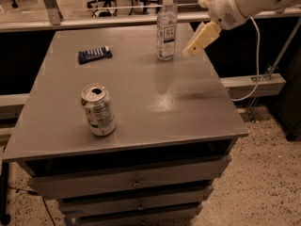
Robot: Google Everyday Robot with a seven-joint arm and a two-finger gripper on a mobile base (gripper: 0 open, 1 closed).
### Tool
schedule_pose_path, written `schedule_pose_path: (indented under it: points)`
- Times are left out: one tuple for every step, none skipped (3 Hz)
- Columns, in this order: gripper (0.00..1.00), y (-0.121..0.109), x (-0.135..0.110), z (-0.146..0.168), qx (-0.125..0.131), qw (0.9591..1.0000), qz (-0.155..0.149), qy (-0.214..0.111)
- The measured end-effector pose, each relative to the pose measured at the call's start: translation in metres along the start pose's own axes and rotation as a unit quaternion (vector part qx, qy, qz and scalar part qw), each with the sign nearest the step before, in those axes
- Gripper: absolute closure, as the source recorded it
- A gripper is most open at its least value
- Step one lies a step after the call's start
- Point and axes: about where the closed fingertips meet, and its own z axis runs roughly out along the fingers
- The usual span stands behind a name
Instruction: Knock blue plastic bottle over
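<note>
Camera view: blue plastic bottle (pixel 166 29) upright near far edge of counter (pixel 141 88), cap on. Claw (pixel 200 39) hangs just right of bottle, not touching; spread. Silver can (pixel 98 109) front-left, dark packet (pixel 95 54) far-left.

Upright blue plastic bottle (pixel 166 29), clear, white cap, far end of table (pixel 141 102); hand (pixel 194 46) just right, apart.

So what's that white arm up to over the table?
A robot arm is reaching in over the grey table to knock over the water bottle. Its gripper hangs close beside the bottle, on the side away from the dark packet, apparently not touching it. The bottle stands upright near the far edge. An opened soda can stands toward the front.
</note>
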Motion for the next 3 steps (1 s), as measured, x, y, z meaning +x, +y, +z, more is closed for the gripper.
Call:
schedule_pose_path:
  points:
    - [0.00,-0.021,-0.011,0.031,-0.018,0.9967,0.028,-0.074]
    - [0.00,-0.037,-0.022,0.062,-0.038,0.9870,0.057,-0.146]
    - [0.00,-0.036,-0.029,0.087,-0.063,0.9766,0.075,-0.191]
